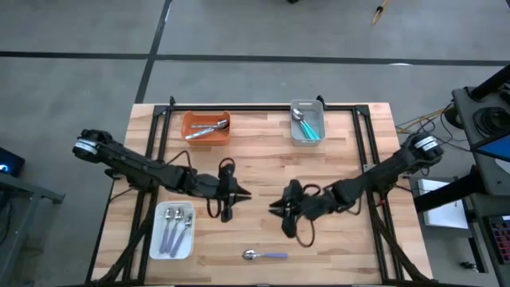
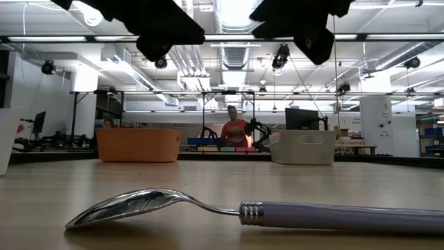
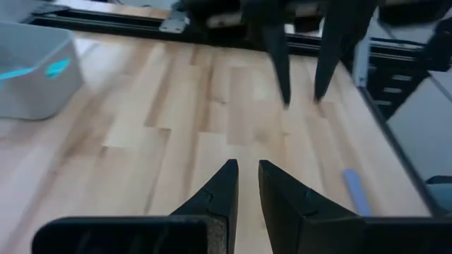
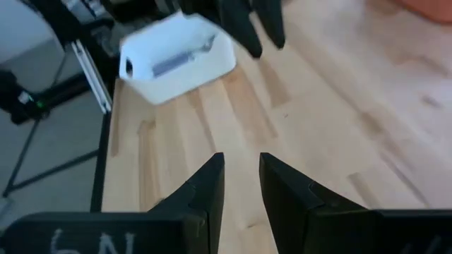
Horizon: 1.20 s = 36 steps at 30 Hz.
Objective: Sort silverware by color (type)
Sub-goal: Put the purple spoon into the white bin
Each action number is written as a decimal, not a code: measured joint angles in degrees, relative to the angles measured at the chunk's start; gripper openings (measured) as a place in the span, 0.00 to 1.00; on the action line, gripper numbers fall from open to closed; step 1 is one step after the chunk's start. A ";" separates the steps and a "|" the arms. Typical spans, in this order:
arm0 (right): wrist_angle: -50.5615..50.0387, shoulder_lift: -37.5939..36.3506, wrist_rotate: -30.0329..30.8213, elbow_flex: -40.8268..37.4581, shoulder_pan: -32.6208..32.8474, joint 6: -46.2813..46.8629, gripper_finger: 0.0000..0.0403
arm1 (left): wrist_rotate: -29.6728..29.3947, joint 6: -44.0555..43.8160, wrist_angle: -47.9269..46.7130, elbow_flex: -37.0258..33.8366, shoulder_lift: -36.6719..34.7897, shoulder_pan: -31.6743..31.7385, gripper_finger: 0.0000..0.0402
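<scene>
Wooden table [image 1: 263,159] bears one purple-handled spoon [image 1: 265,255] near its front edge, apart from the slightly parted, empty right tool [image 1: 275,209].

The table [image 1: 343,239] was pale matt wood planks. The spoon [image 2: 208,208] had a glossy metal bowl and a smooth lavender handle. The trays [image 1: 207,127] looked like matt plastic.

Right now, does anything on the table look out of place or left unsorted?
Yes. One lavender-handled spoon lies alone on the bare wood near the table's front edge, outside every tray, while other purple-handled spoons sit in the white tray. Both the left gripper and the right gripper are mid-table, holding nothing.
</scene>
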 joint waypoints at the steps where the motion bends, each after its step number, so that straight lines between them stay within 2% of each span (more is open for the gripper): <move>1: 0.03 1.63 0.00 0.88 0.50 0.28 0.20 | -0.16 -0.32 -0.06 0.26 0.41 -0.73 0.10; 6: -0.15 9.50 -0.05 6.31 2.77 -1.01 0.19 | -0.79 -1.65 -0.44 1.85 1.93 -3.52 0.10; 12: -12.24 18.72 -0.04 15.88 5.64 -5.53 0.19 | -0.94 -3.35 0.56 2.84 2.01 -7.22 0.10; 23: -23.07 32.10 -0.20 30.17 11.46 -11.31 0.19 | -0.92 -3.98 2.66 2.84 1.80 -12.98 0.10; 27: -27.06 34.93 0.04 34.09 12.69 -10.76 0.19 | -0.94 -4.04 2.62 2.87 1.73 -13.59 0.10; 30: -26.95 36.08 -0.05 35.47 13.01 -6.13 0.19 | -0.94 -4.06 2.62 2.88 1.73 -13.72 0.10; 32: -26.94 36.61 -0.56 36.00 12.93 -3.09 0.21 | -0.94 -4.03 2.60 2.90 1.75 -13.74 0.10; 36: -26.87 37.20 -1.34 36.33 12.77 -2.65 0.29 | -0.94 -3.87 2.61 2.90 1.75 -13.74 0.10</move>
